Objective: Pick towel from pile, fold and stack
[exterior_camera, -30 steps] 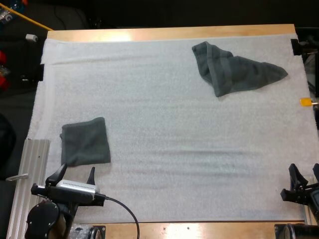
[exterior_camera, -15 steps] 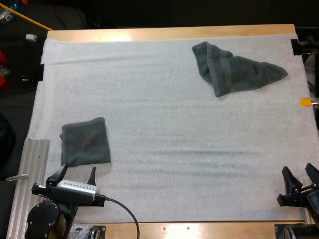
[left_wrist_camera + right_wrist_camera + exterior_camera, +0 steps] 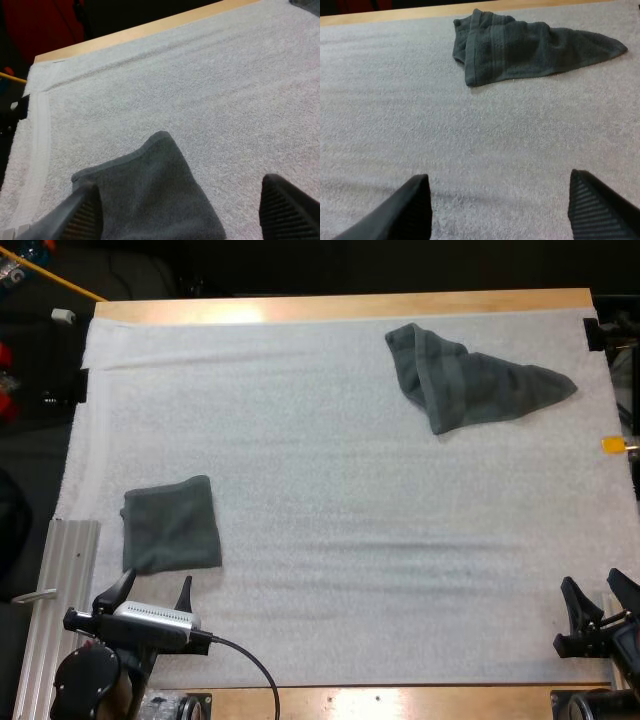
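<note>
Toward the far right of the white mat (image 3: 330,490), the crumpled towel (image 3: 470,388) lies loose and dark grey-green. Its thicker, bunched end points left, and a thinner tail tapers out to a point near the mat's right edge. A hemmed band runs along the bunched end, plain in the right wrist view, where the towel sits well ahead of that arm's fingers (image 3: 405,210) with bare mat between. Well apart from it, at the near left of the mat, the folded towel (image 3: 170,525) lies flat as a rough square, one far corner slightly raised and rounded. The left gripper (image 3: 157,580) sits just at this towel's near edge, its two black fingers spread wide. In the left wrist view one finger stands at the towel's left border and the other over bare mat to its right, neither pressing on the cloth. The right gripper (image 3: 592,582) is at the near right corner of the mat, its jaws likewise apart and clamped on nothing, over bare mat. A ribbed metal rail (image 3: 62,600) runs along the mat's near left border beside the left arm. The wooden table (image 3: 340,306) shows as a pale strip beyond the mat's far side.
</note>
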